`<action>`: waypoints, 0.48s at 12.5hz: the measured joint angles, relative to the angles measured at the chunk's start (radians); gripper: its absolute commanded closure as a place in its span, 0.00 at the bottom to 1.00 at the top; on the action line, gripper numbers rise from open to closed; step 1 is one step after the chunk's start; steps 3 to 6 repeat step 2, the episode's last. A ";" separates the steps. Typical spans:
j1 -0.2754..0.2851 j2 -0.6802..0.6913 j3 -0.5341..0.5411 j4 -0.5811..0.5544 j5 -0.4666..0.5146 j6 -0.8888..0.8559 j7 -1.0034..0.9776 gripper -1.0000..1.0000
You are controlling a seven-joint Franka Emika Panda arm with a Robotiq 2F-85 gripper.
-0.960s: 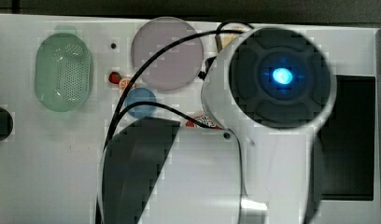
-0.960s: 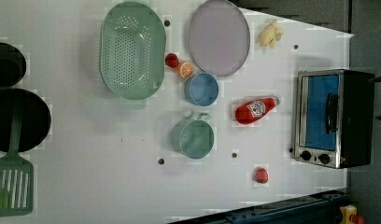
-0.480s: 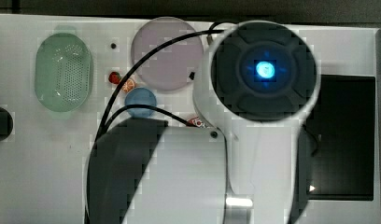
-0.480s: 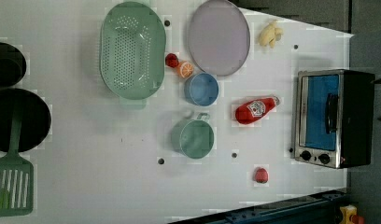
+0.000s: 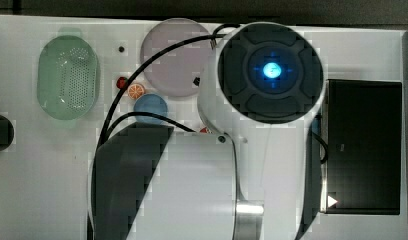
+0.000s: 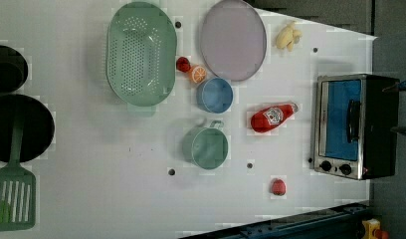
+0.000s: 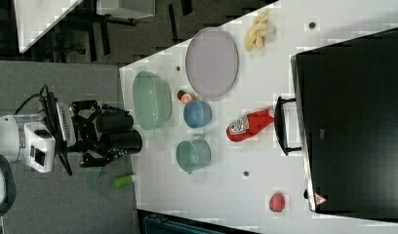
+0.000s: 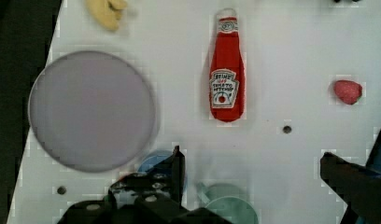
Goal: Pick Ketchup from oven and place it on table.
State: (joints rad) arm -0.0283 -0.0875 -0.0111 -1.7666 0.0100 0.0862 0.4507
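We see the claw point(image 8: 251, 175) spread wide and empty above the counter point(image 6: 91, 189). The ketchup point(image 6: 271, 116) lies flat on the counter, just beside the oven point(image 6: 354, 126) at the left view's right, with the blue bowl point(image 6: 214, 94) near its other side.

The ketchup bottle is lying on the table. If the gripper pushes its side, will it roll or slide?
The ketchup bottle lies on its side on the white table; its rounded body would probably roll if pushed sideways. It looks like small plastic, so likely light. The tapering neck may make it roll in a curve.
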 measured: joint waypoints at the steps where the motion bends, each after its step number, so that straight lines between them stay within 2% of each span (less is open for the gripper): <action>1: 0.002 -0.001 -0.002 0.001 0.000 -0.001 0.000 0.00; 6: -0.001 0.004 0.000 0.007 -0.005 -0.003 0.000 0.00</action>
